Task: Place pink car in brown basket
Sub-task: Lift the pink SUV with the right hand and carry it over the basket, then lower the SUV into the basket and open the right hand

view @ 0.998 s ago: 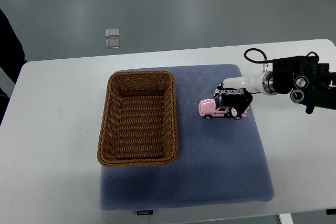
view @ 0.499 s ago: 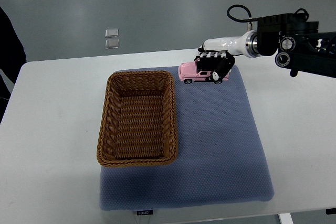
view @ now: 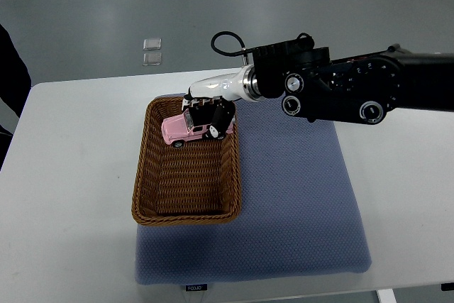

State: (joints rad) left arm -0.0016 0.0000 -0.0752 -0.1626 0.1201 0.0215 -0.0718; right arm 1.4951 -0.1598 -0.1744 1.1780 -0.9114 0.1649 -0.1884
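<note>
My right hand (view: pixel 210 114) reaches in from the right edge and is shut on the pink car (view: pixel 183 129). Its dark fingers wrap the car's rear half. The car hangs level over the far end of the brown wicker basket (view: pixel 145 189), nose pointing left, clearly above the basket's floor. The basket stands on the left part of the blue mat (view: pixel 298 211) and holds nothing else. The left arm does not show.
The mat lies on a white table (view: pixel 71 175). A dark shape, perhaps a person's sleeve (view: pixel 10 62), shows at the left edge. Two small clear squares (view: pixel 152 51) lie on the grey floor beyond the table.
My right hand has lifted the pink car off the mat and carried it left, from the mat's right part to above the basket's far end.
</note>
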